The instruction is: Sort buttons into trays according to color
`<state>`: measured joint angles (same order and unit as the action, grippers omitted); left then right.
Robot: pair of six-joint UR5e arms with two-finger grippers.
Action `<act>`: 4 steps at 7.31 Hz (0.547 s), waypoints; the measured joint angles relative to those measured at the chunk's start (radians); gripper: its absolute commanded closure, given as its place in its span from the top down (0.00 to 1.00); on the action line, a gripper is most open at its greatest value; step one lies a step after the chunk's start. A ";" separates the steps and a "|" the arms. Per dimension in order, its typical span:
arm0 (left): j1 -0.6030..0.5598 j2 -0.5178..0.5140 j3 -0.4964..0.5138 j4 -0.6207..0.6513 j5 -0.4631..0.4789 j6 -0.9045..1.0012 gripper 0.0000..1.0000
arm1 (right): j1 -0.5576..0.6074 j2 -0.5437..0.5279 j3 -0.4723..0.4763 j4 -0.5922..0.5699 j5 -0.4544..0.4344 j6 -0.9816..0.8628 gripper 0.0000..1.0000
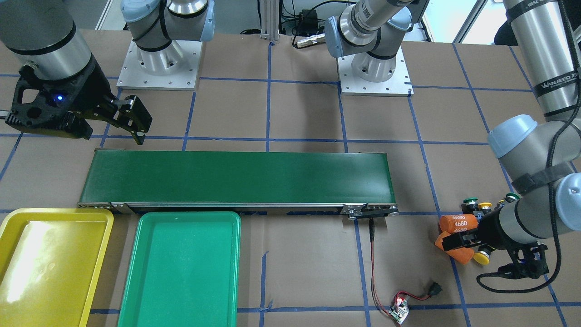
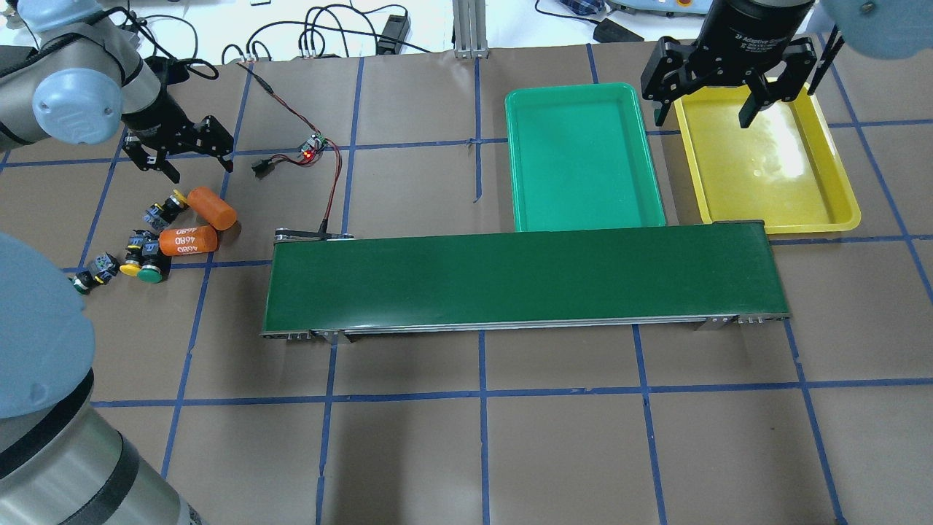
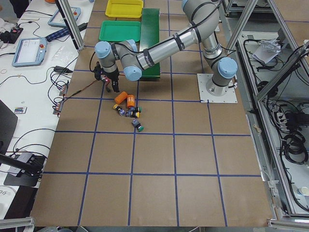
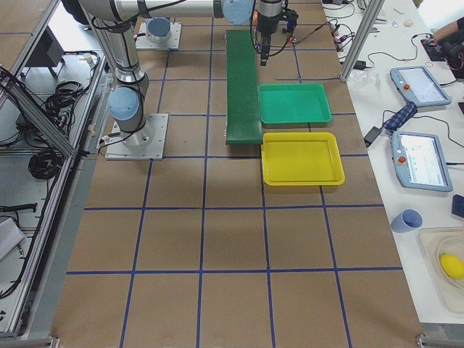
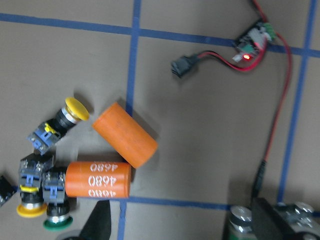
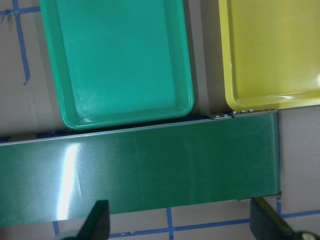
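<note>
Hovering with its fingers spread apart, the left gripper (image 2: 200,169) hangs just beyond the four buttons (image 2: 151,274), two yellow-capped and two green-capped. They lie clustered on the tabletop (image 2: 481,437), close against two orange cylinders (image 2: 188,240) and well apart from both trays. The right gripper (image 2: 701,120), fingers likewise apart, hangs above the conveyor belt, near its end by the yellow tray (image 2: 773,175).
</note>
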<state>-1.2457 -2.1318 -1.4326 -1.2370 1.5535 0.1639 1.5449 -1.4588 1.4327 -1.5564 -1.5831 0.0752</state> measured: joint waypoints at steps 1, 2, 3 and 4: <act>0.001 -0.023 -0.005 0.012 0.021 -0.001 1.00 | 0.000 0.000 0.000 0.000 0.000 0.000 1.00; 0.005 -0.044 -0.009 0.018 0.046 -0.003 1.00 | 0.000 0.000 0.000 0.000 0.000 0.000 1.00; 0.011 -0.060 -0.009 0.021 0.057 -0.003 1.00 | 0.000 0.000 0.000 0.001 0.000 0.000 1.00; 0.018 -0.074 -0.008 0.022 0.059 -0.002 1.00 | -0.001 0.000 0.000 0.001 0.000 0.000 1.00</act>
<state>-1.2281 -2.2053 -1.4409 -1.2154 1.6121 0.1617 1.5444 -1.4586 1.4327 -1.5555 -1.5830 0.0752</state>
